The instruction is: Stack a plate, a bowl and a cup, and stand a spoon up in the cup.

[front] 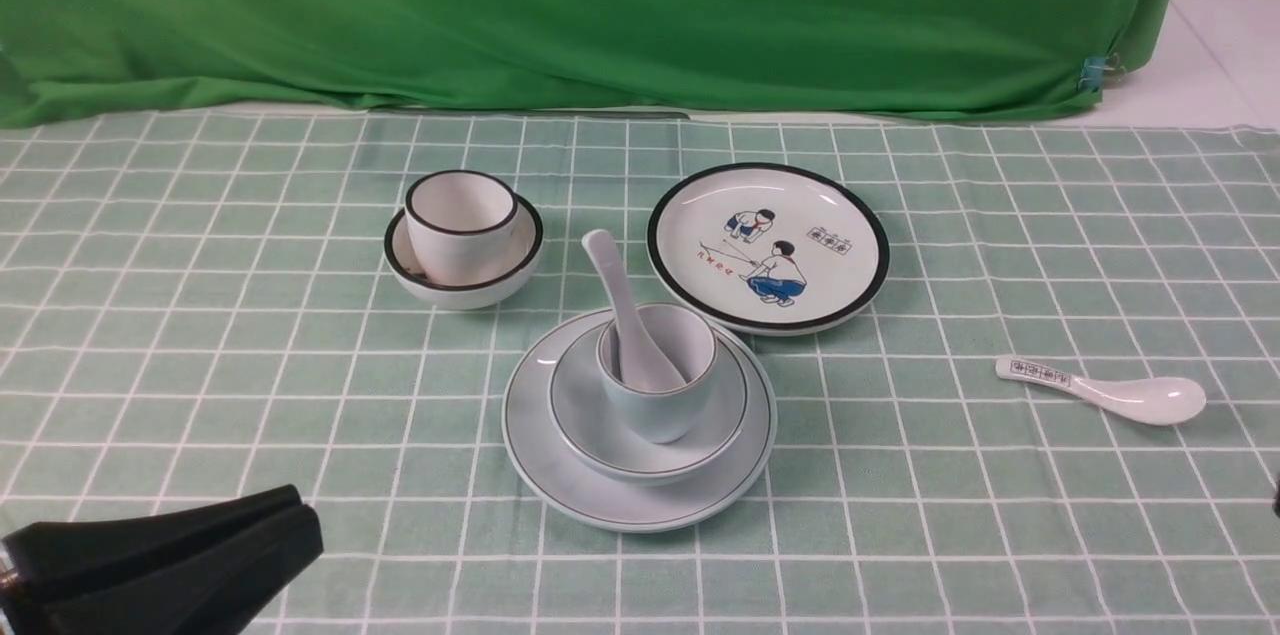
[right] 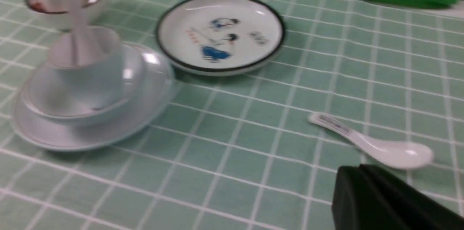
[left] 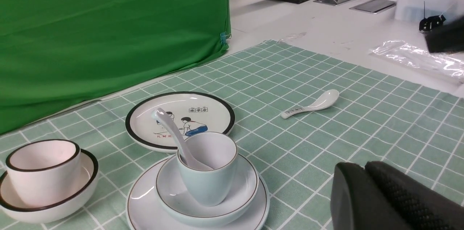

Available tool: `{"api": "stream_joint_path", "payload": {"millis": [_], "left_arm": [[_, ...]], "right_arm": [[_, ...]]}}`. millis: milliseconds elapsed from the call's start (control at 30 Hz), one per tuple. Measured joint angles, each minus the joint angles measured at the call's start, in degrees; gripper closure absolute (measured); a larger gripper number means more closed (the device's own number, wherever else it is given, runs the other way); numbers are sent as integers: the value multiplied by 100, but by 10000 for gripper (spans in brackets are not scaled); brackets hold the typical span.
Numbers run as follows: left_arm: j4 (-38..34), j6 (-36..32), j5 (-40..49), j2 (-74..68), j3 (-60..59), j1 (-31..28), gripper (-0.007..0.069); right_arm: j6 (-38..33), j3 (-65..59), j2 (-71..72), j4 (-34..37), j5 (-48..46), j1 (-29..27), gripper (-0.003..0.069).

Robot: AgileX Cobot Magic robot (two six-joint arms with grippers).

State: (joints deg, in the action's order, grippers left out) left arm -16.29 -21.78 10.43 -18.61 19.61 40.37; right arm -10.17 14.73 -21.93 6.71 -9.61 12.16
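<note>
The plain pale blue plate (front: 560, 475) lies near the middle of the table. The pale blue bowl (front: 580, 420) sits on it, and the pale blue cup (front: 660, 405) stands in the bowl. The plain white spoon (front: 622, 315) stands in the cup, handle up and leaning back left. The stack also shows in the left wrist view, cup (left: 208, 179), and blurred in the right wrist view, cup (right: 87, 74). My left gripper (front: 295, 513) is shut and empty at the front left, apart from the stack. My right gripper (right: 357, 172) is shut and empty near the printed spoon.
A black-rimmed plate with cartoon children (front: 768, 247) lies behind the stack to the right. A black-rimmed white cup (front: 460, 220) stands in a black-rimmed bowl (front: 465, 280) at the back left. A spoon with printed marks (front: 1105, 390) lies at the right. Green cloth (front: 600, 5) hangs behind.
</note>
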Motion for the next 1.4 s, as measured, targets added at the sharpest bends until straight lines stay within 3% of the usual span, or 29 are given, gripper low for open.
{"api": "stream_joint_path", "payload": {"millis": [133,267,1400], "left_arm": [[0,-4,0,0,0,0,612],[0,-4,0,0,0,0,612],[88,-2,18,0,0,0,612]], "right_arm": [[-11,-1206,1258,0,156,-632,643],[-11,-1499,1922,-28,-117,-830,643],[-21,-1506,2181,-222,-437,-848,592]]}}
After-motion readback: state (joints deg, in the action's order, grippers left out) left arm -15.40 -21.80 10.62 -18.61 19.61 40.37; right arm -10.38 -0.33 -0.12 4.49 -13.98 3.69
